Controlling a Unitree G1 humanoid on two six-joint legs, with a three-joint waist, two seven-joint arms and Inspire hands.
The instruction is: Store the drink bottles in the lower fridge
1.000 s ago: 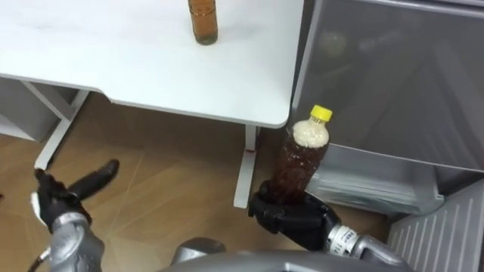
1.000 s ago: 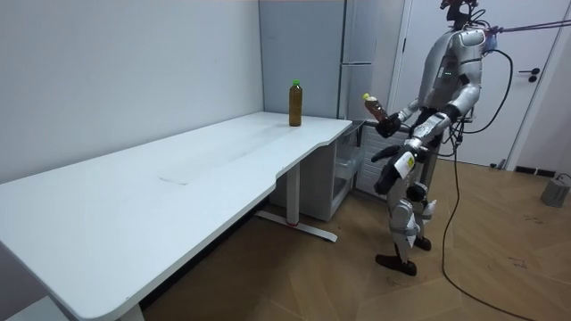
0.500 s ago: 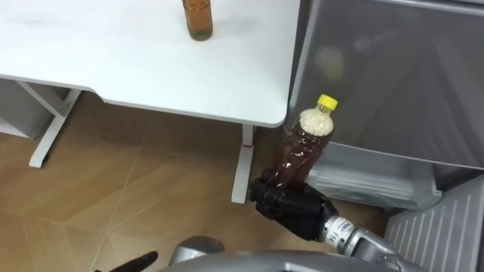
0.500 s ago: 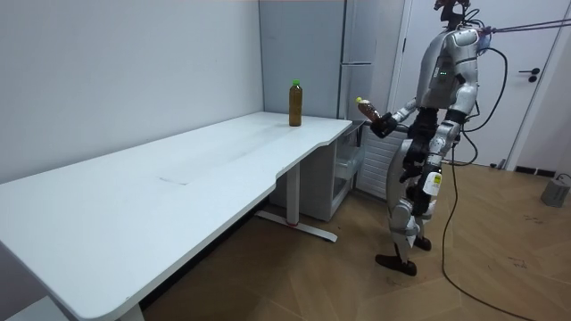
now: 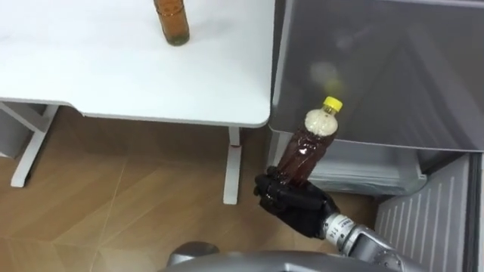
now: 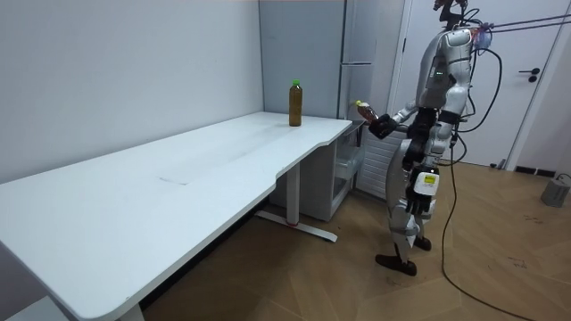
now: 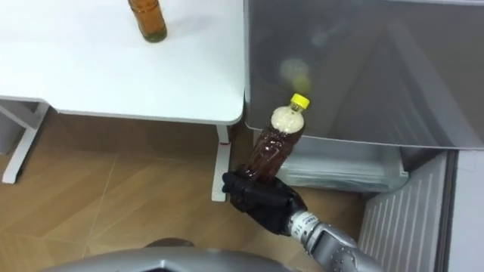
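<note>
Brown bottle (image 5: 306, 147) is clamped in right hand (image 5: 291, 204), lower centre, before fridge (image 5: 378, 68); second bottle (image 5: 171, 19) is seen upper left on table (image 5: 91, 68). Left hand is open.

The robot stands by the far end of the white counter (image 6: 205, 169), facing the tall grey fridge (image 6: 359, 45). Its right robot hand (image 6: 378, 123) is curled round a tilted brown drink bottle (image 6: 364, 109), held out toward the fridge. A green-capped bottle (image 6: 295, 103) stands upright near the counter's far edge. The left robot hand (image 6: 419, 183) hangs by its thigh.

Even bright light; fridge door (image 5: 393, 83) glossy (faint reflections).
</note>
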